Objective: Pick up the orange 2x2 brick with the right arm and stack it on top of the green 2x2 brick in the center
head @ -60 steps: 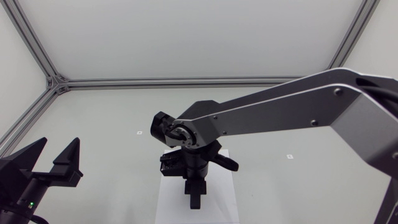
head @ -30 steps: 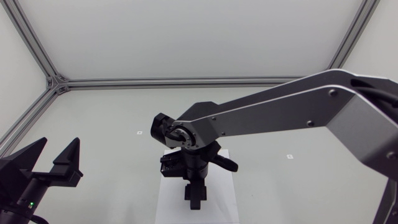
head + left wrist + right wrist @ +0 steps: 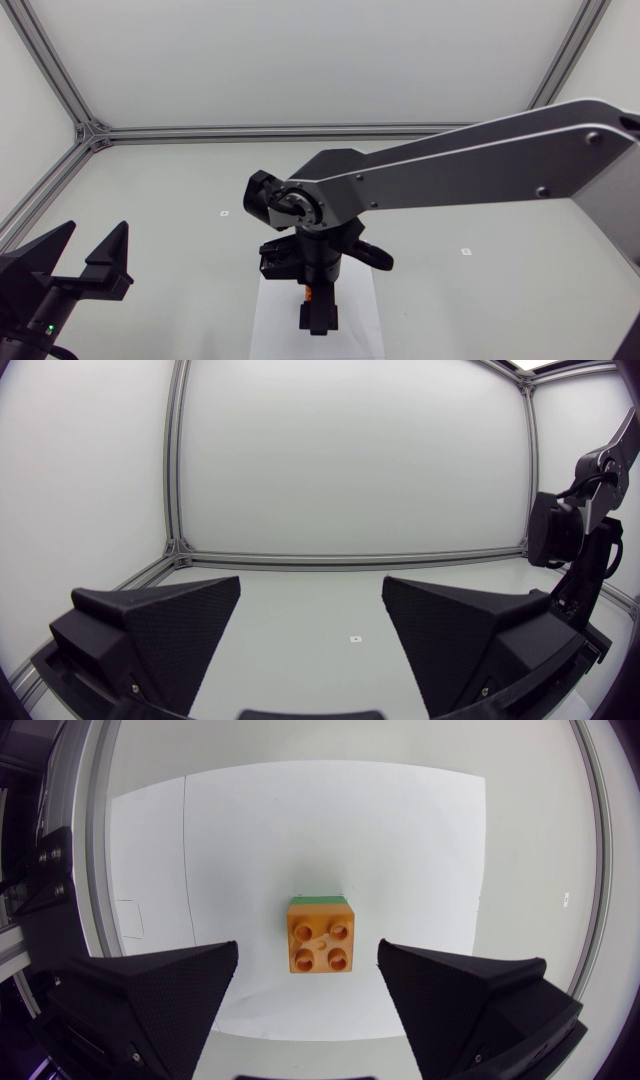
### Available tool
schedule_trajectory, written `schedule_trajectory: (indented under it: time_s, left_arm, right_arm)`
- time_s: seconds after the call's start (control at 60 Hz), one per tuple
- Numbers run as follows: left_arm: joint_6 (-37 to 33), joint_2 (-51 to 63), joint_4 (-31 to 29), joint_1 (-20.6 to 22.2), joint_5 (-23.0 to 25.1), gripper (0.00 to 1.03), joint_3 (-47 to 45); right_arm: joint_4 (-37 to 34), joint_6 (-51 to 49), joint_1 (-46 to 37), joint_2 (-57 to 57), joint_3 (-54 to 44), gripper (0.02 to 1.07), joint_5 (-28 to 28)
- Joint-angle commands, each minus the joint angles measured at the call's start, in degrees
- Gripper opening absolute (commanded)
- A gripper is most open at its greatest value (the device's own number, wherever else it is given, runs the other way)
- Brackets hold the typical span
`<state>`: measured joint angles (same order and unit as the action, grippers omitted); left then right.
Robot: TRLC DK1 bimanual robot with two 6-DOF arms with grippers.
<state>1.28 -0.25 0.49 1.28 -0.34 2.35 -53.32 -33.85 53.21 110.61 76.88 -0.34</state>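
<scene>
The orange 2x2 brick point(image 3: 318, 935) sits studs up on the green 2x2 brick point(image 3: 320, 901), of which only a thin edge shows. The stack stands on a white sheet point(image 3: 400, 840). My right gripper point(image 3: 308, 950) hangs open straight above it, with one finger to each side and neither touching. In the head view the right arm reaches to the middle, and its gripper point(image 3: 318, 318) covers the stack except for a sliver of the orange brick point(image 3: 310, 293). My left gripper point(image 3: 88, 250) stands open and empty at the near left, seen also in the left wrist view point(image 3: 310, 630).
The white sheet point(image 3: 360, 320) lies at the table's near middle. The right arm's long silver link point(image 3: 470, 170) spans the right half above the table. Small markers point(image 3: 225, 213) point(image 3: 465, 251) dot the grey surface. A metal frame point(image 3: 90, 132) borders the far and left sides.
The right arm has lifted, its long link swinging upward. A sliver of orange now shows under its wrist in the head view. The left arm has not moved.
</scene>
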Motion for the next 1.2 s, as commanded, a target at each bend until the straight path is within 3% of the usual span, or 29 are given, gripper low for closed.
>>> schedule_trajectory:
  time_s: [0.0, 0.217, 0.367, 0.483, 0.7, 0.983, 1.183]
  left_arm:
    - [-0.75, -0.45, -0.76, -0.14, 0.25, 0.99, -2.35]
    - [-0.75, -0.45, -0.76, -0.14, 0.25, 0.99, -2.35]
    - [-0.75, -0.45, -0.84, -0.14, 0.25, 0.99, -2.35]
    - [-0.75, -0.45, -0.76, -0.14, 0.25, 0.99, -2.35]
    - [-0.75, -0.45, -0.84, -0.14, 0.34, 0.99, -2.35]
    - [-0.75, -0.45, -0.84, -0.14, 0.25, 0.99, -2.35]
    - [-0.75, -0.45, -0.84, -0.14, 0.25, 0.99, -2.35]
  right_arm:
    - [-2.31, 0.71, 0.05, -5.14, 1.17, 1.03, -0.54]
    - [-6.18, 1.59, -1.71, -15.33, 0.20, 1.03, -1.51]
    - [-1.52, 3.96, -4.08, -24.12, -6.22, 1.03, -1.42]
    - [2.87, 4.31, -7.24, -31.24, -12.11, 1.03, 3.33]
    - [5.77, 9.50, -18.67, -41.26, -17.91, 1.03, 6.84]
    - [11.48, 10.11, -33.26, -55.50, -26.26, 1.03, 7.11]
    - [15.97, 8.45, -43.45, -66.49, -33.46, 1.03, 3.24]
